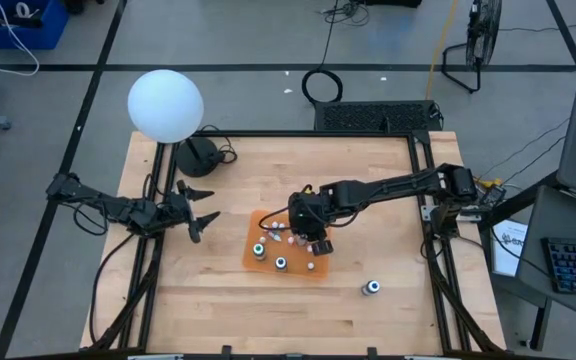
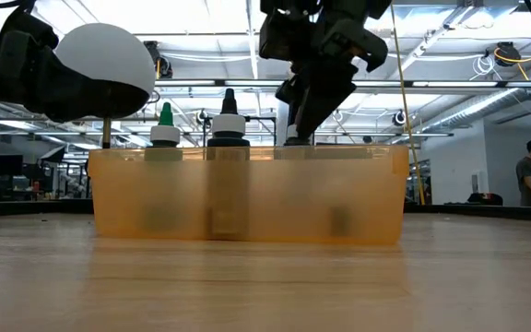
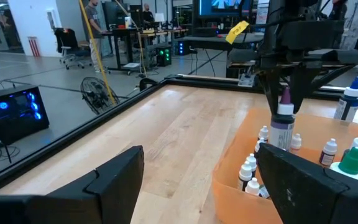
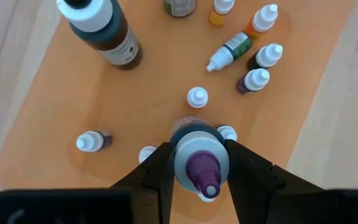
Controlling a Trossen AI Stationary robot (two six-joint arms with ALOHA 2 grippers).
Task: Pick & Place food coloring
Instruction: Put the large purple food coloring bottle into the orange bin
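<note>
Purple-capped bottle [image 4: 196,167] is held upright, clenched in the right gripper [image 4: 197,163], directly above the orange bin [image 1: 256,228] among small bottles [image 4: 258,79]; the left gripper [image 1: 196,213], fingers spread and empty, is parked well apart.

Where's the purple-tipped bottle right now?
The purple-tipped bottle is clamped in the right gripper, above the orange bin near table centre, over the small white-capped bottles.

A: In the low view the bin's [image 2: 247,198] cloudy wall blurs the bottles [image 2: 228,129] below their necks.
B: And overhead, the right gripper [image 1: 317,240] covers what it holds; the small bottles [image 1: 276,238] are too tiny to count.
</note>
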